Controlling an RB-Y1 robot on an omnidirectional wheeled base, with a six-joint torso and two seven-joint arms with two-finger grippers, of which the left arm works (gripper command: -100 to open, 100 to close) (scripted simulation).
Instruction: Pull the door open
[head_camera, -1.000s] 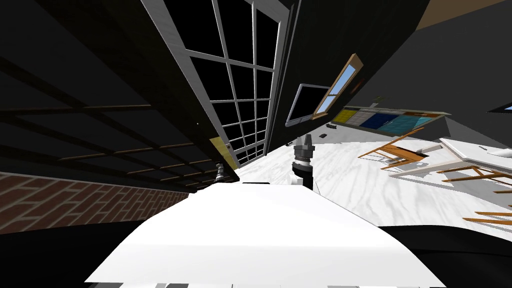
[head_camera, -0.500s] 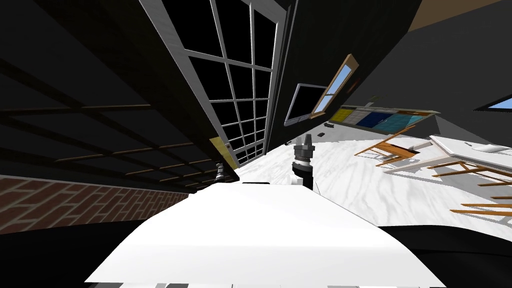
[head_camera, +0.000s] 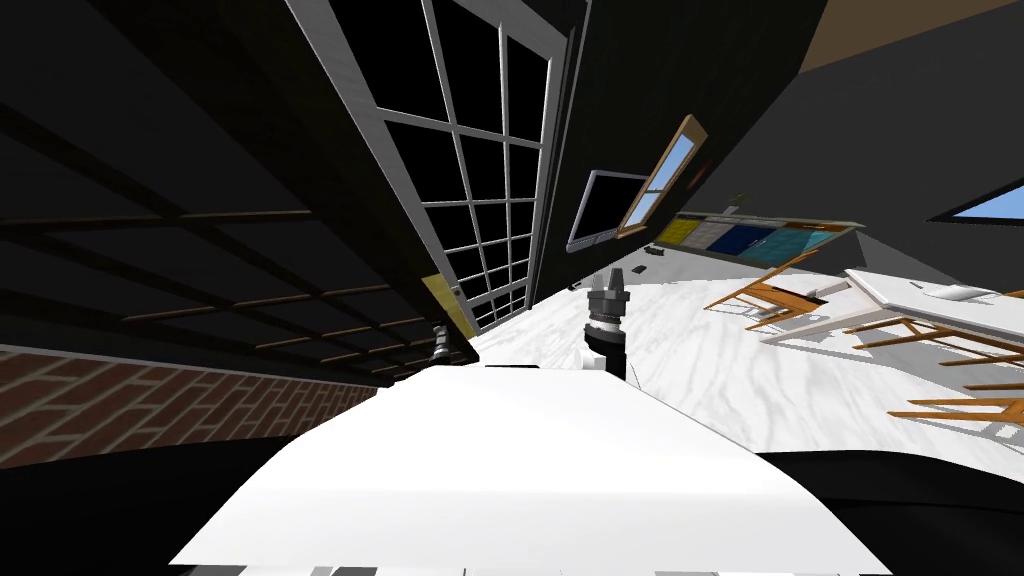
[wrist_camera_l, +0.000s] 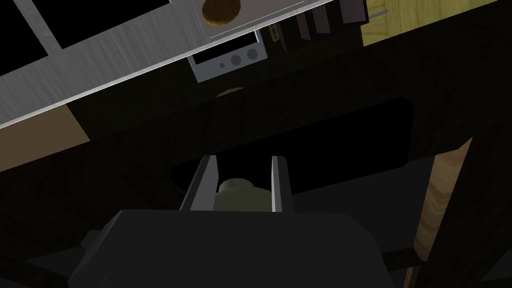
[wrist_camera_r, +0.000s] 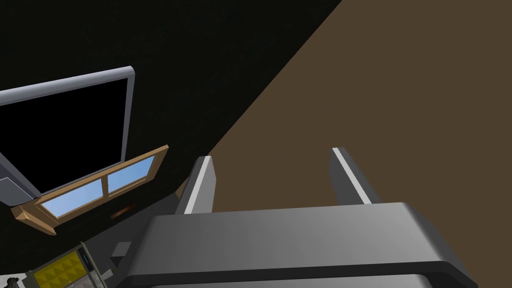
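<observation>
Your left gripper (wrist_camera_l: 244, 160): jaws clamped on the pale round knob (wrist_camera_l: 234, 192) of the dark door (wrist_camera_l: 325, 115), beside the grey-framed glazed panel (head_camera: 470, 200), ready for pulling; right gripper (wrist_camera_r: 272, 156): jaws apart, held clear.

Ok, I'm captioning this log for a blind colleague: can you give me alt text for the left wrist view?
The left gripper is shut on a pale round knob, its two fingers pressing the knob's sides, in front of a dark surface. Beyond it runs a light grey bar carrying a brown knob.
</observation>
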